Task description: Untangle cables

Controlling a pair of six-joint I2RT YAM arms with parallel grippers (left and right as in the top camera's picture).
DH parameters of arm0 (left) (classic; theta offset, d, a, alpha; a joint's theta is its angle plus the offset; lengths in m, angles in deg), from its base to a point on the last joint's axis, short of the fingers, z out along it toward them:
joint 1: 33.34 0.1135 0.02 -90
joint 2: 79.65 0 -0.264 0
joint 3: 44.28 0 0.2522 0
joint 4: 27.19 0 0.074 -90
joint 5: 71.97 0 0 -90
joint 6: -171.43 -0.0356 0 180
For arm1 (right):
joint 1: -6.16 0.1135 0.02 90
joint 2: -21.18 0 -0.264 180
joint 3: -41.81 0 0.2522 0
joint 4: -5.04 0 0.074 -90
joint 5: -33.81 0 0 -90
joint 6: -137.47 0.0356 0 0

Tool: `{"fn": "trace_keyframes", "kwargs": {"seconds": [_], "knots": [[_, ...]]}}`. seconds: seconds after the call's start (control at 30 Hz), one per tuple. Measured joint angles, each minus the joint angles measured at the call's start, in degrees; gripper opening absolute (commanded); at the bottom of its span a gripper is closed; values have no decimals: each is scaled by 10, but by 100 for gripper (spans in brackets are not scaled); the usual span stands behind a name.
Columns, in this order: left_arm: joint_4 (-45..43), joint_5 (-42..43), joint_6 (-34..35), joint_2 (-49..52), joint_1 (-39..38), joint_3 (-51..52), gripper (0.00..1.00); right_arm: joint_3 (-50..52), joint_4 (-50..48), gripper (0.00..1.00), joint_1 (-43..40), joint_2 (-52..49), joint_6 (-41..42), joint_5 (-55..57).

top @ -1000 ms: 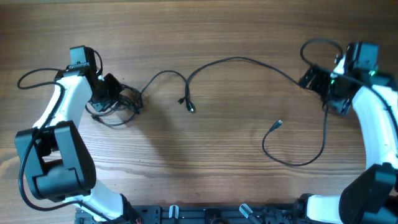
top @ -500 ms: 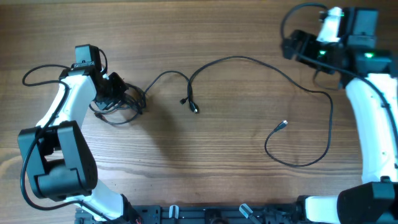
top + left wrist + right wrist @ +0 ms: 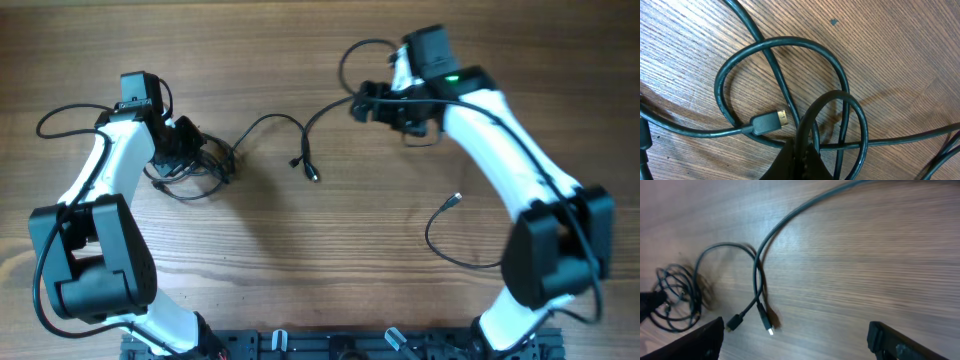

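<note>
Toward L edge, cables [image 3: 205,168] bunched, L jaws pinching them

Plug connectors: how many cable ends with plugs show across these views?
4. Two lie mid-table: the upper plug and the lower plug. A third plug lies right of centre. A gold-tipped plug sits inside the tangle by the left arm; more may hide there.

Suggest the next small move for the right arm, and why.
Probably lower the open right pincer onto the long cable arcing close by it, then close. The left pincer is shut on the cable tangle, anchoring that side. The long cable only crosses one other cable near the two plugs, so it looks free to draw clear.
</note>
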Motion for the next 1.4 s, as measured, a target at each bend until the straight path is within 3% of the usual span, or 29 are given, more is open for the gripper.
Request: {"fn": "trace_keyframes", "kwargs": {"seconds": [0.17,0.27,0.33,0.57,0.9,1.17,1.4], "knots": [[0,0,0,0,0,0,7,0,-60,81,52,-67,15,0],[0,0,0,0,0,0,7,0,-108,67,78,-92,23,0],[0,0,0,0,0,0,8,0,-139,64,93,-101,22,0],[0,0,0,0,0,0,8,0,-217,63,142,-120,25,25],[0,0,0,0,0,0,8,0,-243,63,160,-142,47,138],[0,0,0,0,0,0,8,0,-279,46,160,-144,138,187],[0,0,0,0,0,0,8,0,-287,45,161,-152,191,215]]}}
